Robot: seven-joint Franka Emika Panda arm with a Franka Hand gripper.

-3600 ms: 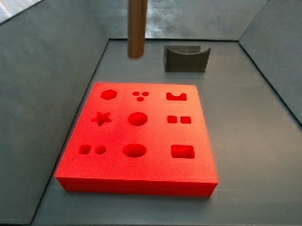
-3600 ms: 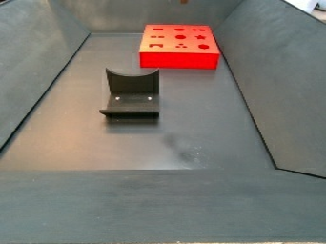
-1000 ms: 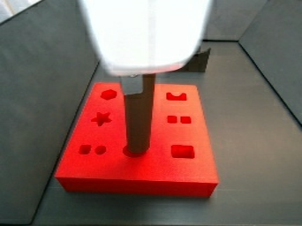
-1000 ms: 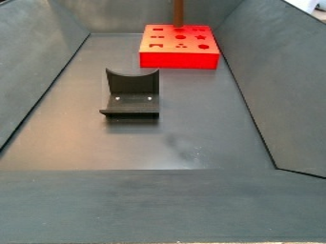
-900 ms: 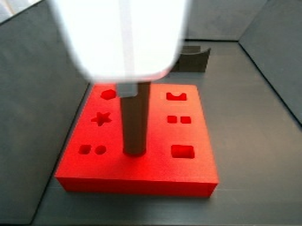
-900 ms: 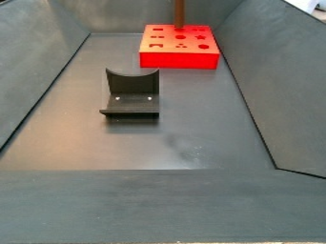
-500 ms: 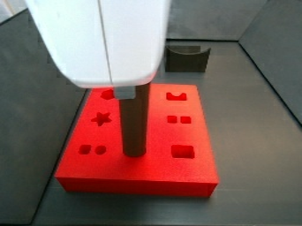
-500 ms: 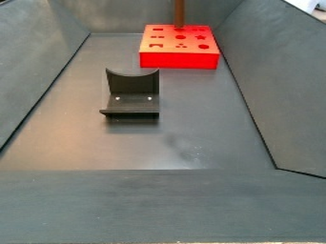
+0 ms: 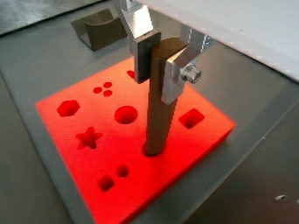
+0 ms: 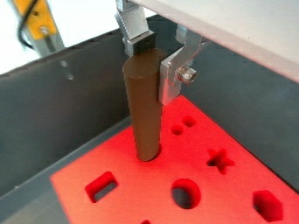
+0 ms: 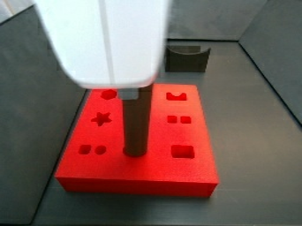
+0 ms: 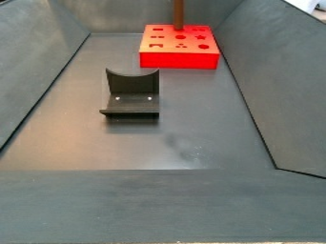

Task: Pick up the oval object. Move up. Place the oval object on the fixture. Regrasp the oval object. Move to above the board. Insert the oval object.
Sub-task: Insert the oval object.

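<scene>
- The claw (image 9: 160,54) hangs above the board, its flat silver fingers (image 10: 177,68) with dark pads pinching the upper end of the peg.
- The peg (image 9: 158,118) is a smooth, matte brown stick, standing upright; its rounded lower end sits in a recess of the board in both wrist views (image 10: 142,114).
- The board (image 11: 195,172) is a bright red rectangular slab, cut with round, star, hexagon and square recesses.
- The fixture (image 12: 132,93) is a dark grey block with a curved notch, at about 12 o'clock behind the board in a side view (image 11: 186,58), well apart from it on the grey floor (image 12: 192,133).
</scene>
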